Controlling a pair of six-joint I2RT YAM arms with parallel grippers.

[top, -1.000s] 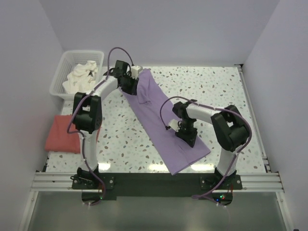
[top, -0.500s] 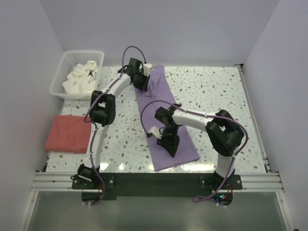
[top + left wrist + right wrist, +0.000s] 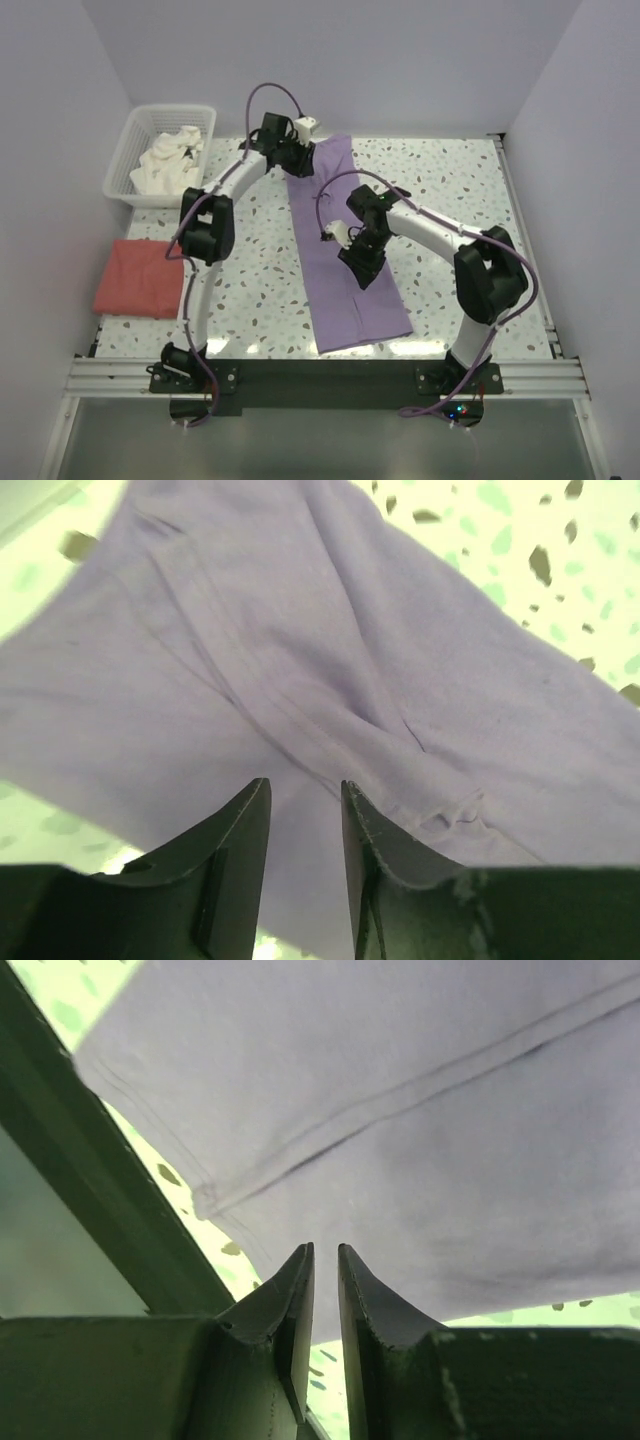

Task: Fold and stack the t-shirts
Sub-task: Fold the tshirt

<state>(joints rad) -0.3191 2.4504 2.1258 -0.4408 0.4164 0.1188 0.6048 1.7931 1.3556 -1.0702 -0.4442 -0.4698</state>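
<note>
Found purple t-shirt (image 3: 355, 310) stretched lengthwise at frame centre on tabletop (image 3: 450, 190); hovered over at upper end by left claw (image 3: 301, 165), part open above cloth; hovered over mid-length by right claw (image 3: 364, 276), almost closed.

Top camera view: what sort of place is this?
Probably a robotics lab test cell, not a laundry: a left arm and right arm bolted at a white-walled speckled table, a purple t-shirt spread out, and a basket of white clothes.

Table (image 3: 440, 180) w/ purple tee (image 3: 350, 295), prob. folded red tee (image 3: 140, 278), basket (image 3: 122, 160).
</note>
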